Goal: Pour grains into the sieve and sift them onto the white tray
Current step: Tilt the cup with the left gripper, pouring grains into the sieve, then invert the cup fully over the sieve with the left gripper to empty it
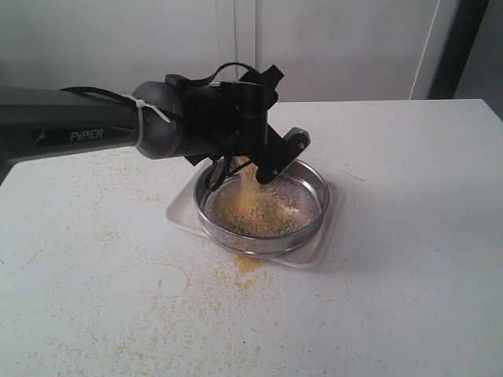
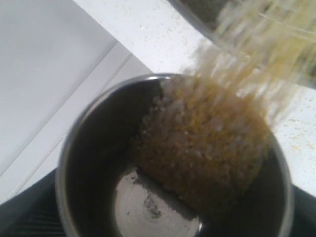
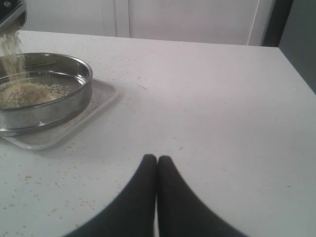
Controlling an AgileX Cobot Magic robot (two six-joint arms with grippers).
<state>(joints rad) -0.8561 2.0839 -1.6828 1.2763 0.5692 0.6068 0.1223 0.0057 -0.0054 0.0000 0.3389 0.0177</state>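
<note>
A: While we are tipping the steel cup [image 2: 91, 148], how are we doing this pour well?

B: We are aiming the stream at the middle of the sieve [image 1: 259, 242], not its rim. We are judging a slow, steady tilt as safest. Spilled granules [image 1: 244, 265] are already lying on the table [image 1: 409, 236] in front of the white tray [image 1: 318, 251], lower centre of the exterior frame.

A: Grip?

B: Our left gripper [image 1: 255, 157] is clamping the cup, jaws spread wide around its body. The cup is tilting mouth-down above the sieve's left-rear part, centre of the exterior frame. Our right gripper [image 3: 157, 185] is pinched fully closed, holding nothing, well apart from the tray.

A: Contents, quick.

B: We are seeing the grains [image 2: 202, 153] sliding out of the cup as one clump, yellow granules mixed with pale rice-like bits. Part of the cup floor is showing bare, so we are judging it partly emptied. A yellow mound [image 1: 259, 212] with paler patches is lying on the mesh. The sieve is sitting inside the tray. We are not able to tell what is under the mesh, because the sieve is hiding it.

A: What is left?

B: We are judging that the last clump is needing more tilt. Sifting is not yet begun.
</note>
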